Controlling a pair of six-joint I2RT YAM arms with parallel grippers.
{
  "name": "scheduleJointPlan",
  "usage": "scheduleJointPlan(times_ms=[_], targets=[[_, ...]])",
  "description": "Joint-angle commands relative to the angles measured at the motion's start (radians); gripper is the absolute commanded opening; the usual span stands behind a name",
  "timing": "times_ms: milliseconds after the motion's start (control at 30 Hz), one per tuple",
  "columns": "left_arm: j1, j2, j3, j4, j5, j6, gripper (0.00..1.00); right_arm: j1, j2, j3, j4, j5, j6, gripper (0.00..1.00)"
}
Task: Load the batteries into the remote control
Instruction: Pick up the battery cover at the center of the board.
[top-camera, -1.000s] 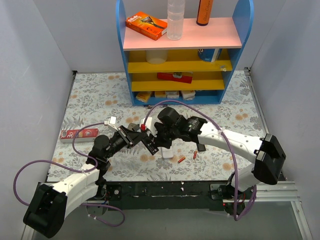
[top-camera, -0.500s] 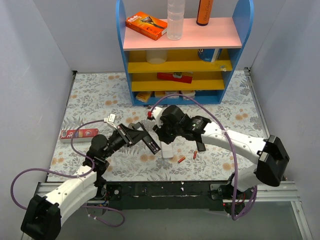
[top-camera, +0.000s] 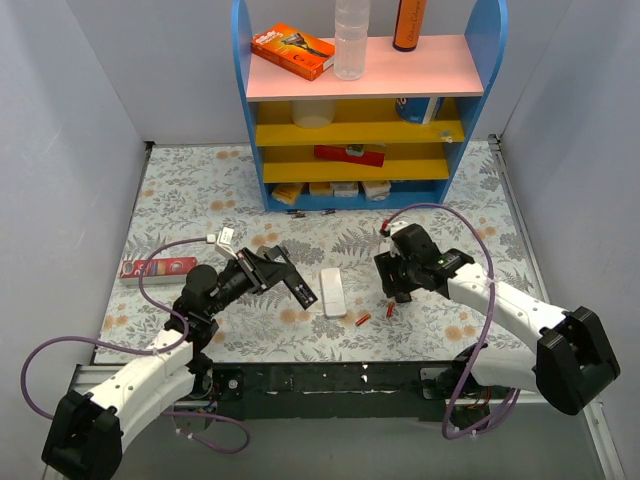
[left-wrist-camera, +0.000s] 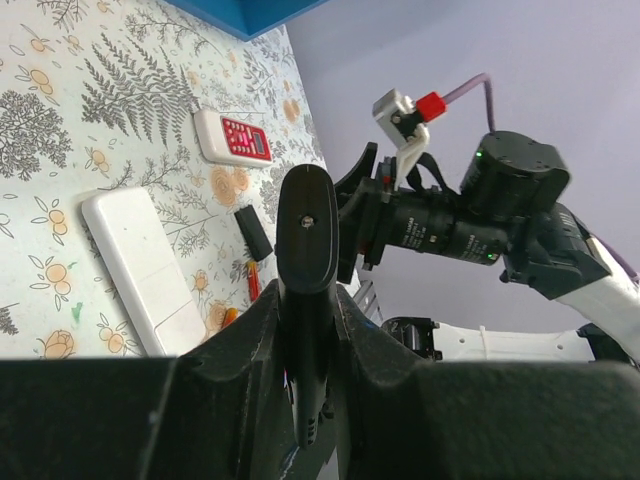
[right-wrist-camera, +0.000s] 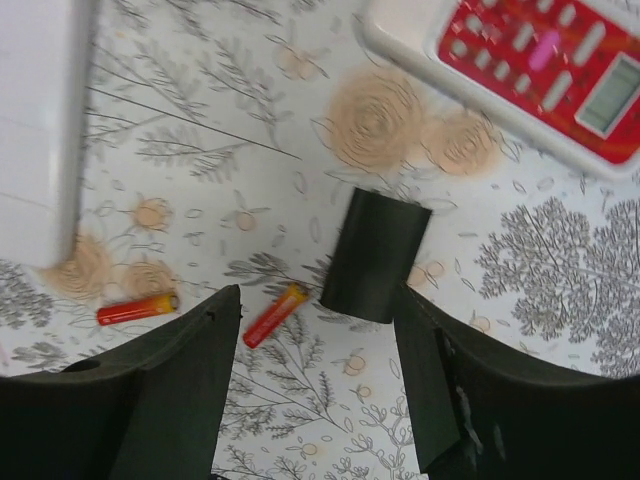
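The plain white remote control (top-camera: 333, 292) lies flat on the floral mat, also in the left wrist view (left-wrist-camera: 145, 270). Two red-orange batteries (top-camera: 363, 320) (top-camera: 389, 310) rest just right of it; one battery (right-wrist-camera: 275, 313) lies below my right gripper's open jaws and another (right-wrist-camera: 137, 308) further left. My right gripper (top-camera: 398, 285) (right-wrist-camera: 315, 335) hovers open and empty over a black cover piece (right-wrist-camera: 375, 255). My left gripper (top-camera: 268, 272) (left-wrist-camera: 305, 310) is shut on a slim dark remote (left-wrist-camera: 305, 240), held above the mat left of the white remote.
A white remote with red buttons (right-wrist-camera: 530, 70) (left-wrist-camera: 232, 137) lies beyond the black cover. A blue shelf unit (top-camera: 365, 110) stands at the back with a box and bottles. A red box (top-camera: 158, 267) lies at the mat's left edge.
My right gripper has opened and the white remote still lies on the mat. The right arm has swung away to the right. The left arm has hardly moved.
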Motion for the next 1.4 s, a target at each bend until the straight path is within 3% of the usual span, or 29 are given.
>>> scheduleJointPlan(times_ms=[0, 200, 800, 1033, 1200, 1367], targets=[[-0.001, 0.024, -0.001, 0.043, 0.024, 0.024, 0.00, -0.095, -0.026, -0.069, 0.022, 0.004, 0.064, 0.70], [-0.003, 0.038, -0.011, 0.058, 0.040, 0.023, 0.00, -0.146, 0.029, -0.100, 0.062, -0.018, 0.068, 0.69], [-0.001, 0.084, -0.024, 0.076, 0.049, -0.003, 0.00, -0.155, 0.196, -0.060, 0.065, 0.031, 0.064, 0.50], [-0.001, 0.103, -0.032, 0.112, 0.058, -0.037, 0.00, -0.155, 0.156, -0.032, 0.039, -0.004, 0.043, 0.34], [-0.001, 0.126, -0.041, 0.142, 0.043, -0.071, 0.00, -0.139, 0.054, 0.017, 0.016, -0.096, 0.018, 0.32], [-0.003, 0.175, -0.055, 0.198, 0.031, -0.121, 0.00, -0.047, -0.005, 0.095, 0.000, -0.118, 0.021, 0.30]])
